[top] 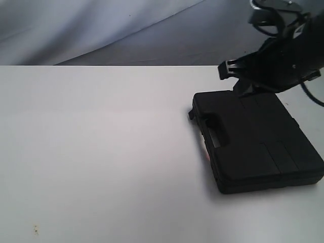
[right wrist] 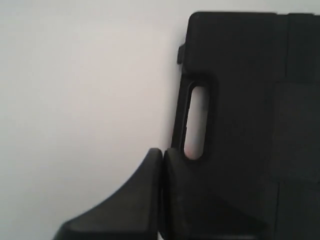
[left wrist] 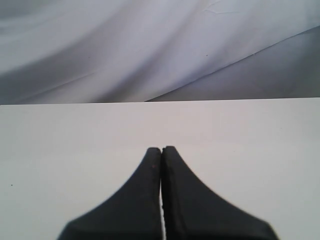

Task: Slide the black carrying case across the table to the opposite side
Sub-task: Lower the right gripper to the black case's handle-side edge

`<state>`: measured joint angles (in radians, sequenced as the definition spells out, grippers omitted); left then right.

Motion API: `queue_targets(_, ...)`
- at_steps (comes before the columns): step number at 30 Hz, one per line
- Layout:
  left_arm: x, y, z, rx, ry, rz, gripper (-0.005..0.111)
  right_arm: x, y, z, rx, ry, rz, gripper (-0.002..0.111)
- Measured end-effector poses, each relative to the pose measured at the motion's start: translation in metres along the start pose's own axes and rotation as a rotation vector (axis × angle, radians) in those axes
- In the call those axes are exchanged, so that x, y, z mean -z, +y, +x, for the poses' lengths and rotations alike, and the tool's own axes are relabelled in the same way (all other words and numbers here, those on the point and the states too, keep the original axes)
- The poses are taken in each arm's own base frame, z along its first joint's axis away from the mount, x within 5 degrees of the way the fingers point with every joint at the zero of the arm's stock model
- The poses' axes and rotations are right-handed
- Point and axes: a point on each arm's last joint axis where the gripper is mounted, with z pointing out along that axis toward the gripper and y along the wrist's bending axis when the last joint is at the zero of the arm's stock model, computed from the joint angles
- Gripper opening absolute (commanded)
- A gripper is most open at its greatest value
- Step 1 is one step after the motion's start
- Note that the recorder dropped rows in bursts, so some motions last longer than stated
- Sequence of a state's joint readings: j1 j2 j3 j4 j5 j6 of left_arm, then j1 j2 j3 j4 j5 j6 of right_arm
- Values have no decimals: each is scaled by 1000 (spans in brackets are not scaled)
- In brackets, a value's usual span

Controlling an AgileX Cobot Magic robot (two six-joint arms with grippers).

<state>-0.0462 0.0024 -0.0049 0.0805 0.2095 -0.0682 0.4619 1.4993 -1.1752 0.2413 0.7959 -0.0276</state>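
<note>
Jaws pressed together, the right gripper moves through the air above the far part of the black carrying case, seemingly to push it across the table.

Right arm: we log it at the upper right of the exterior frame, dark and bulky, angled down and toward the left. Cables loop over it at the top edge. Its lower end is blurred, so we cannot read the finger pose from this view.

Right gripper: wrist view shows both black fingers pressed together, tips touching.

Left gripper: closed the same way, the two halves meeting along one thin seam.
</note>
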Motion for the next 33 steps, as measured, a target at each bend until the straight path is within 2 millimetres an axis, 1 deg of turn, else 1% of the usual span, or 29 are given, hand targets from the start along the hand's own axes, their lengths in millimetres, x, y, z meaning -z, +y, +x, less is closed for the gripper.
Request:
queue_targets(5,0,0,0,0,0,0,0,-18,12,-1,17,188,-9,0)
queue_targets(9,0,0,0,0,0,0,0,-28,20,4,43,329,-10,0)
queue_targets(14,0,0,0,0,0,0,0,-45,20,9,25,424,-3,0)
queue_targets(19,0,0,0,0,0,0,0,-53,19,7,20,406,-1,0)
queue_targets(23,0,0,0,0,0,0,0,-59,27,5,46,358,-8,0)
queue_targets(25,0,0,0,0,0,0,0,-69,32,7,62,371,0,0)
queue_targets(29,0,0,0,0,0,0,0,-98,38,16,79,420,64,0)
queue_targets(32,0,0,0,0,0,0,0,-110,41,17,76,396,105,0)
queue_targets(33,0,0,0,0,0,0,0,-111,41,16,69,377,109,0)
